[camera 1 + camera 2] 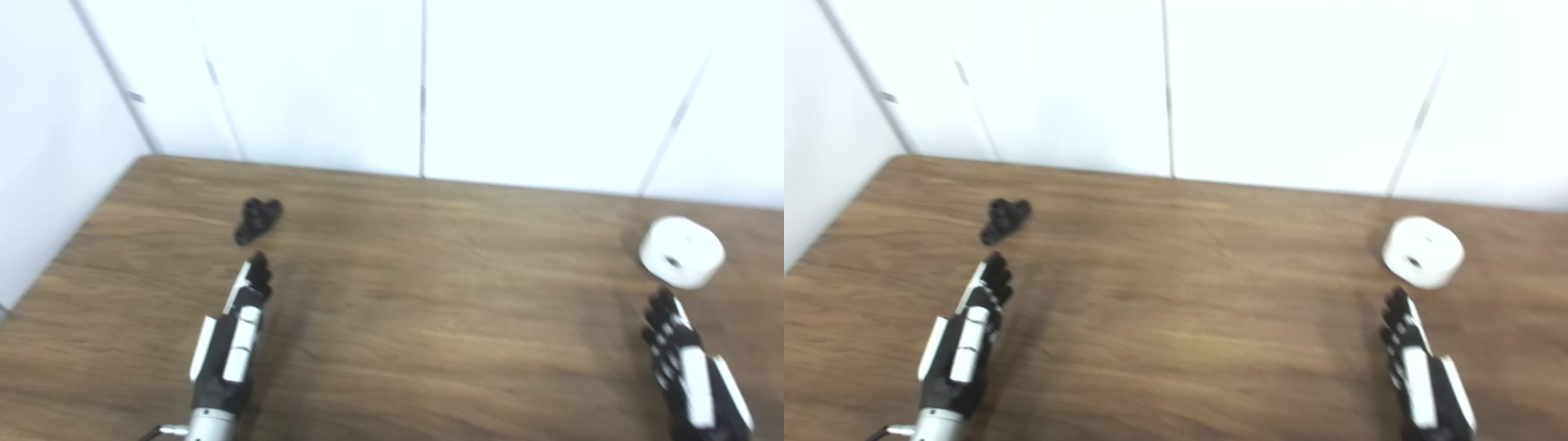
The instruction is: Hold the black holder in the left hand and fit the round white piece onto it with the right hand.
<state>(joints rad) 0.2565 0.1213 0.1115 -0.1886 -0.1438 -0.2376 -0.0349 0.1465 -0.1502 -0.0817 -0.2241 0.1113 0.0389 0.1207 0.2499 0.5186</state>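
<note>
Up toward the far left of the wooden bench (392, 318) lies the black holder (257, 220), untouched, with the left hand (236, 334) just short of it, fingers (260, 272) stretched out straight and close together, grasping nothing. Far across on the right sits the round white piece (682, 252), tilted so its centre hole shows; the right hand (689, 367) hovers near it but apart, fingers (660, 312) extended and released. Both views are blurred, and no label or writing can be read on either part
</note>
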